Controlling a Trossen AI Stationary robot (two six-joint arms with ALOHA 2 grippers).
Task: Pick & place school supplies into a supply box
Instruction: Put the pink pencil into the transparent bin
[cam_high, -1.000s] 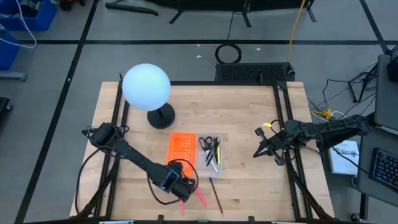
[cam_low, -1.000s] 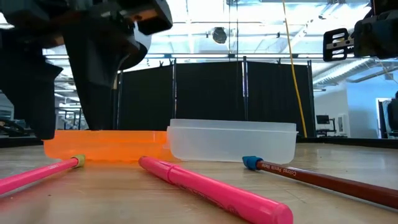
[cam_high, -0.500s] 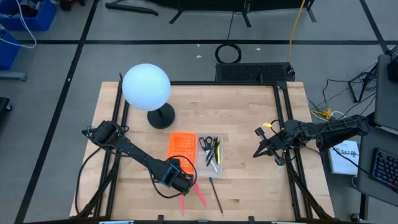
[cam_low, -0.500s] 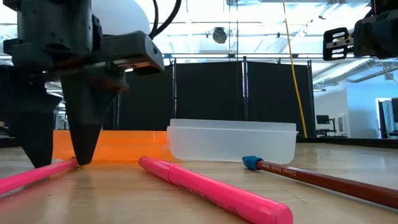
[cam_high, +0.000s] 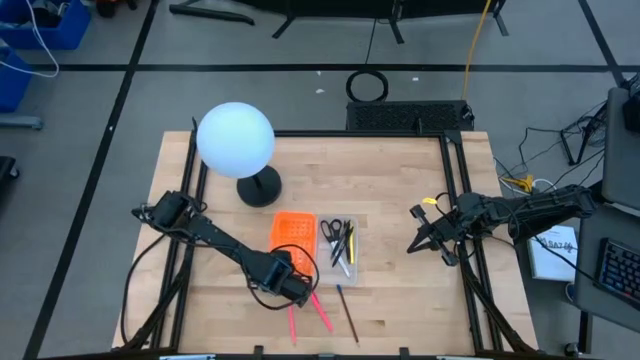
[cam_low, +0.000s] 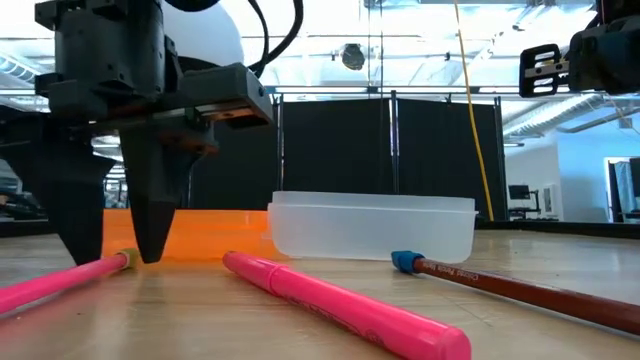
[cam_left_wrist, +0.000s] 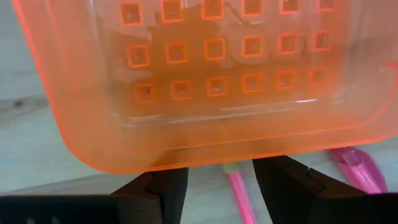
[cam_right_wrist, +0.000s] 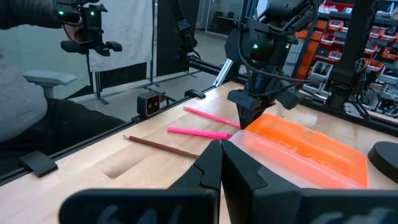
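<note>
straddling: the left gripper (cam_low: 112, 262) stands tip-down at the table with its two fingers apart, one on each side of the thin pink pencil (cam_low: 60, 283), nothing held yet.
pencil position: on bare wood just in front of the orange panel (cam_high: 293, 238) of the supply box (cam_high: 341, 262), beside the fatter pink marker (cam_low: 340, 303) and the brown pencil (cam_low: 520, 290).
long axis: in the high view the pink pencil (cam_high: 292, 324) runs away from the box edge, crossing the line between the fingers, so a squeeze should catch it.
nearer arm: left, directly over it.
right gripper (cam_high: 413, 245): fingers closed, empty, raised at the table's right side, well apart.
box contents: scissors (cam_high: 331, 229) and several pens already in the clear tray.
</note>
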